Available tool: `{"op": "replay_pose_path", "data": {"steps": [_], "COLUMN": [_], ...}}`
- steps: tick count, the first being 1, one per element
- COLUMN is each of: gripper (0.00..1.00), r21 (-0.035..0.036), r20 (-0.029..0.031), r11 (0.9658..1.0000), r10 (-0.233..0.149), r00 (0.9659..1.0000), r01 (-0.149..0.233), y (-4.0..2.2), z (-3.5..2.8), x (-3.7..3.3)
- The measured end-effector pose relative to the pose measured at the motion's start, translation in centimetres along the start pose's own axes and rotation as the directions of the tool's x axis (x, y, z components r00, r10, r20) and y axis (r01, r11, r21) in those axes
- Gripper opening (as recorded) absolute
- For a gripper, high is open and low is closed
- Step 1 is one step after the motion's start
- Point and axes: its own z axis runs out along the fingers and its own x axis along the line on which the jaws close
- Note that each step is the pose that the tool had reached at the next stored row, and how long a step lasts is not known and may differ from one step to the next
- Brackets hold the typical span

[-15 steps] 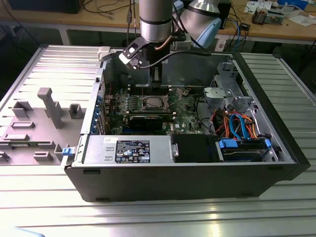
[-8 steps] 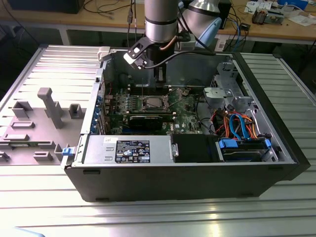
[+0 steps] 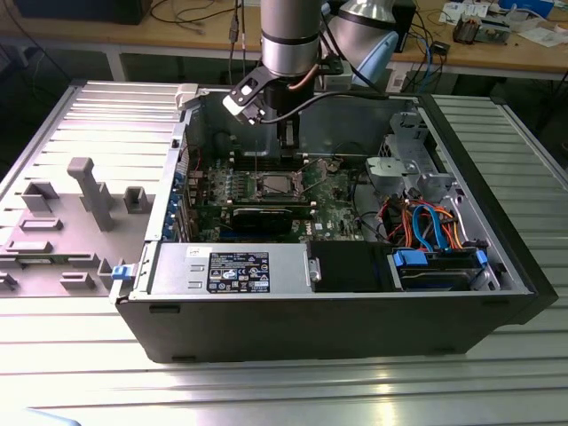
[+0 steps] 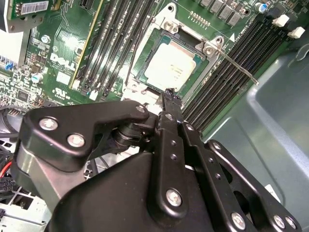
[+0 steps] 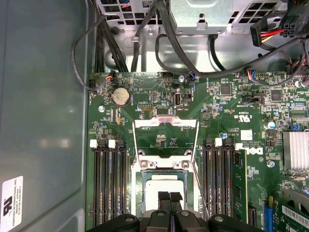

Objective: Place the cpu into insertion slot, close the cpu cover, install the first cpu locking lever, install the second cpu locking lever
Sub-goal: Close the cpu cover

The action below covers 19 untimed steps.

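Centrally on the ribbed bench (image 3: 266,395) sits an open computer case (image 3: 355,324); inside, over the green motherboard (image 5: 227,113), the gripper (image 5: 169,197) hangs with jaws pressed together just above the insertion slot (image 4: 179,42), whose cpu cover (image 5: 164,123) stands flipped open, the cpu (image 4: 170,67) seated within.

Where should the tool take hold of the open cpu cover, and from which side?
Probably at the free cross-bar of the cpu cover, the edge farthest from its hinge beside the insertion slot, approached from above: the frame is swung open and that thin bar stands clear.
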Motion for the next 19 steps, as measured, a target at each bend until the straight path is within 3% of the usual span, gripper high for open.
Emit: {"op": "replay_pose_path", "data": {"steps": [9, 12, 15, 17, 19], "gripper": [0.11, 0.11, 0.11, 0.11, 0.11], "r21": [0.0023, 0.0025, 0.0037, 0.0062, 0.0178], "r20": [0.0001, 0.0006, 0.0006, 0.0007, 0.0006], "r11": [1.0, 1.0, 1.0, 1.0, 0.9998], "r10": [0.0, 0.0, 0.0, 0.0, 0.0], "r00": [1.0, 1.0, 1.0, 1.0, 1.0], "r01": [0.0, 0.0, 0.0, 0.0, 0.0], "y": [0.61, 0.68, 1.56, 2.62, 3.58], "z": [0.02, -0.36, -0.42, -0.36, -0.31], "x": [0.0, 0.01, 0.0, 0.0, 0.0]}}
